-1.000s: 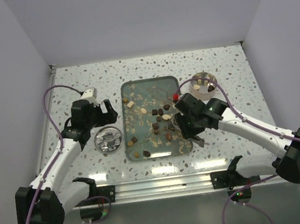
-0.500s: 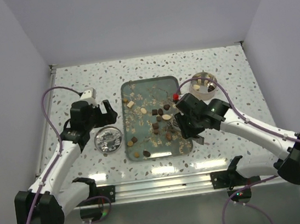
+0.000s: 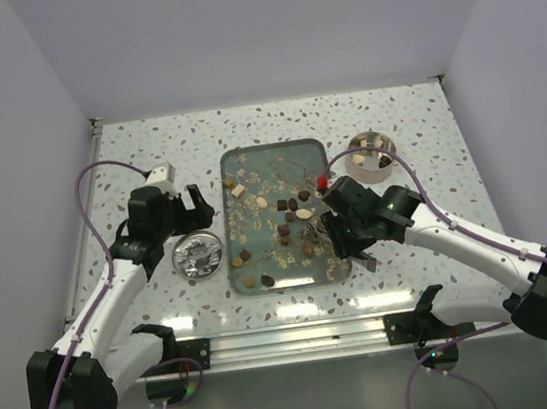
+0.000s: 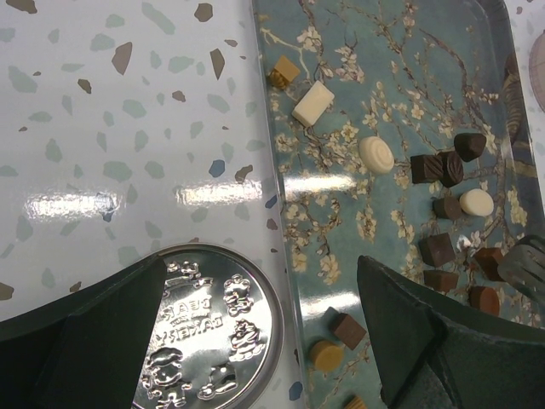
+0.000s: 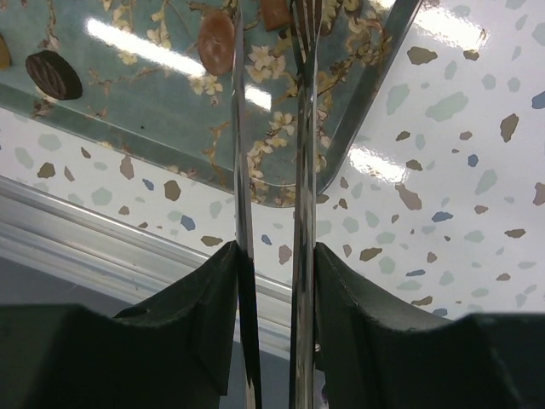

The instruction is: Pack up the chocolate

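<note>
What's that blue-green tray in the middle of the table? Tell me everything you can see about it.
The tray is rectangular with rounded corners and a raised rim, glossy teal printed with pale blossom branches. It lies flat on the speckled table. Scattered on it are dark, tan and cream chocolates. Metal tongs in the right pincer reach over its near right corner; a round silver tin sits by its left edge.

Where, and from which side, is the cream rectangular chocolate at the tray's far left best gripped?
Grip the cream rectangular chocolate across its long flat sides, from straight above: it lies flat, angled on the tray, a caramel cube near one end.
</note>
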